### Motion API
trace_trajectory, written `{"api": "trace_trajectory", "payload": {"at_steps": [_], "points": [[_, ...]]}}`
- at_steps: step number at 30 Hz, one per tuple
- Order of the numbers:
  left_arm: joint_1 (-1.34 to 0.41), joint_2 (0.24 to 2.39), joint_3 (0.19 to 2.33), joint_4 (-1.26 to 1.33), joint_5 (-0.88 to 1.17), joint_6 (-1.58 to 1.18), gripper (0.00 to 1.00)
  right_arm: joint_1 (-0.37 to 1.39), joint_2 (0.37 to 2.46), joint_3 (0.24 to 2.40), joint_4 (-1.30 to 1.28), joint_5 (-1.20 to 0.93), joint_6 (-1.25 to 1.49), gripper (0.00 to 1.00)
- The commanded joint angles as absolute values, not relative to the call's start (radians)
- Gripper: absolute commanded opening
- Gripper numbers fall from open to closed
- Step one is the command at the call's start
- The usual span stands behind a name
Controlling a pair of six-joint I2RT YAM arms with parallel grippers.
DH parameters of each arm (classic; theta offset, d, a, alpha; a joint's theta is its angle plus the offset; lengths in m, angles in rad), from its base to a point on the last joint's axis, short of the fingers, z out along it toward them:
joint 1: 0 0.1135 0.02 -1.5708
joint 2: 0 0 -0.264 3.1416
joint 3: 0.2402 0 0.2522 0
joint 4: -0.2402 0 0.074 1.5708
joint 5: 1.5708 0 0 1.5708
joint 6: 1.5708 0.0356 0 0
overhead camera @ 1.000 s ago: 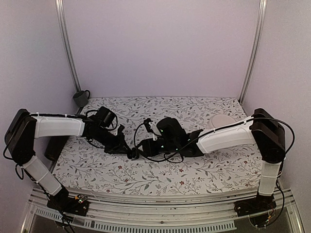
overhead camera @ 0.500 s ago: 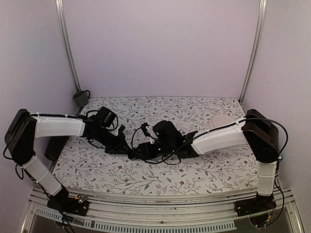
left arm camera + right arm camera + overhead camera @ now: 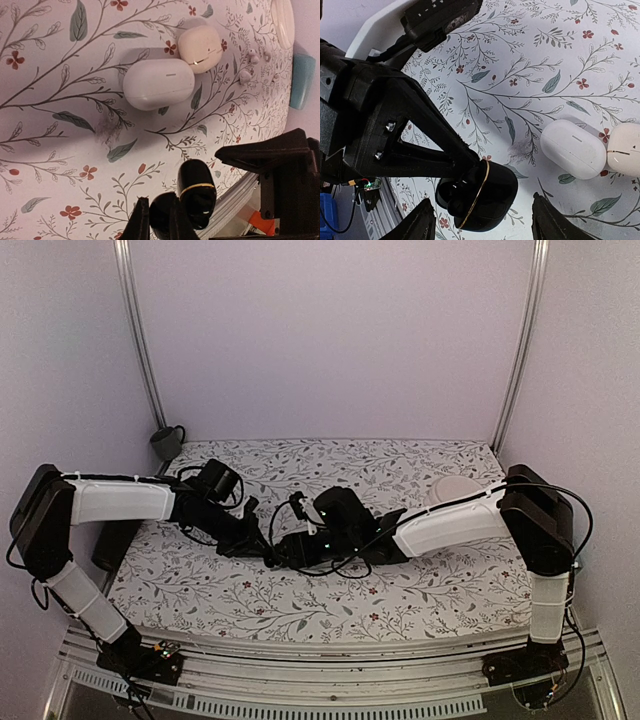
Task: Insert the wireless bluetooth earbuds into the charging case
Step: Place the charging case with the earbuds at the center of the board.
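The white oval case (image 3: 572,149) on the flowered tablecloth (image 3: 545,60) is taken as the landmark. A cream oval case (image 3: 625,150) is seen lying against one end of it. The charging case (image 3: 477,197), glossy black with a thin gold ring (image 3: 481,182) around it, is found near the white oval case, on the side away from the cream one. A faint grey smudge (image 3: 521,149) on the cloth is seen between the two. The charging case is clamped by the left gripper (image 3: 157,220), whose jaws are nearly closed; in the left wrist view one rounded black half of the case is pinched between its fingers (image 3: 139,222), while the half with the gold ring sticks out toward the white oval case. The charging case appears to be hinged open, with a dark hollow shown at its lower edge in the right wrist view. Whether the wireless bluetooth earbuds are seated inside cannot be told, as black parts cannot be separated from black. The right gripper (image 3: 482,212) is held wide open and grips nothing. Its two fingers (image 3: 420,222) are placed on either side of the charging case with a gap left at each side. A large white round dish (image 3: 455,487) is seen well apart from the white oval case, out beyond the cream one.
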State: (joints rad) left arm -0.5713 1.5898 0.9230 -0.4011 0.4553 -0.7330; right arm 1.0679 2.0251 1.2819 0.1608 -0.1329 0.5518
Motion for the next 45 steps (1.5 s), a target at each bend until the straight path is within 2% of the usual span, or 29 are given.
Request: {"api": "trace_trajectory", "payload": {"at_steps": [1,11,21,31,36,45], "points": [[-0.586,1.569,0.945,-0.385,0.46,-0.731,0.0,1.073,2.022,1.281,0.164,-0.127,0.566,0.67],[-0.587,1.579,0.951,-0.416,0.408,-0.678,0.0,1.037,1.956,1.181,0.211,-0.125,0.631,0.68],[-0.593,1.651,0.933,-0.418,0.38,-0.594,0.0,1.034,1.987,1.178,0.164,-0.119,0.638,0.67],[-0.628,1.678,0.92,-0.425,0.326,-0.573,0.03,1.074,2.087,1.301,0.098,-0.097,0.619,0.66],[-0.633,1.67,0.906,-0.415,0.316,-0.578,0.05,1.074,2.141,1.363,0.045,-0.062,0.622,0.62],[-0.633,1.659,0.904,-0.399,0.325,-0.573,0.12,1.095,2.186,1.389,0.014,-0.045,0.604,0.6]]}}
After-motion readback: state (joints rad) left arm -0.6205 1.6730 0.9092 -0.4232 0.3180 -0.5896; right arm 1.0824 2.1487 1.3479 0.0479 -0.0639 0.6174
